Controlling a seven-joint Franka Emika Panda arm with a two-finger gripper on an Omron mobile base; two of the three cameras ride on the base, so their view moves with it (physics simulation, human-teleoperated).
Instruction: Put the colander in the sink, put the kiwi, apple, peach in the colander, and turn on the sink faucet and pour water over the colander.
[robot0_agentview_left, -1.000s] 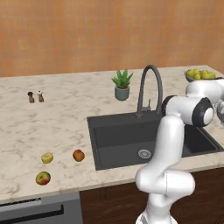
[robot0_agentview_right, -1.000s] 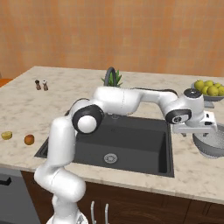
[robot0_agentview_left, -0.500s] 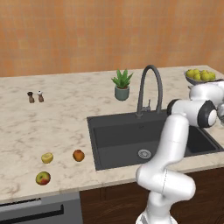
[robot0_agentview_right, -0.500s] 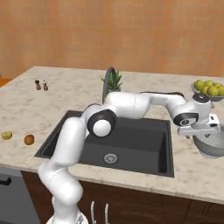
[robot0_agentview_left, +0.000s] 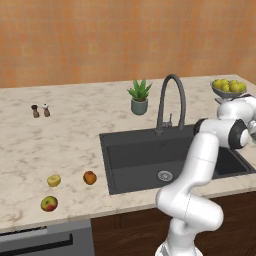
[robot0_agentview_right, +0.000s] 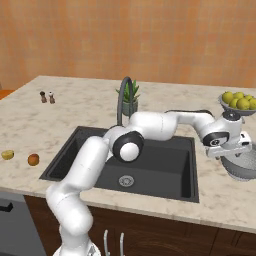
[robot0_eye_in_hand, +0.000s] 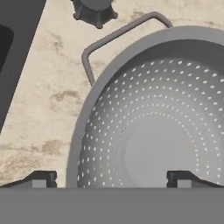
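A simulated kitchen is shown, with an orange-brown wall behind a pale mottled stone counter (robot0_agentview_left: 75, 125) into which the sink (robot0_agentview_right: 160, 165), a dark matte rectangular basin with a round silver drain, is set; the sink is taken as the landmark for what follows. At its back rim stands the sink faucet (robot0_agentview_left: 171, 100), a dark gooseneck with a high arch; just behind and to the left of that, a small potted plant (robot0_agentview_left: 139, 97) is seen. On the counter just beyond the sink's right rim rests the colander (robot0_eye_in_hand: 157, 127), a silvery round bowl of thin metal pierced with rows of tiny holes, with a bent wire loop handle at its edge; behind it a grey bowl of yellow-green fruit (robot0_agentview_right: 239, 101) stands. To the left of the sink lie the peach (robot0_agentview_left: 90, 177), the kiwi (robot0_agentview_left: 53, 180) and the apple (robot0_agentview_left: 49, 203), each apart from the others.

The gripper (robot0_eye_in_hand: 111, 178) is held above the colander with the jaws spread wide and nothing between them; one tip stands outside the near wall and one inside, so the rim is straddled.

The colander is judged light, rigid and smooth, likely to slip or tilt if pinched off-centre; the thin rim wall, or the wire handle, is judged the best place for a hold.
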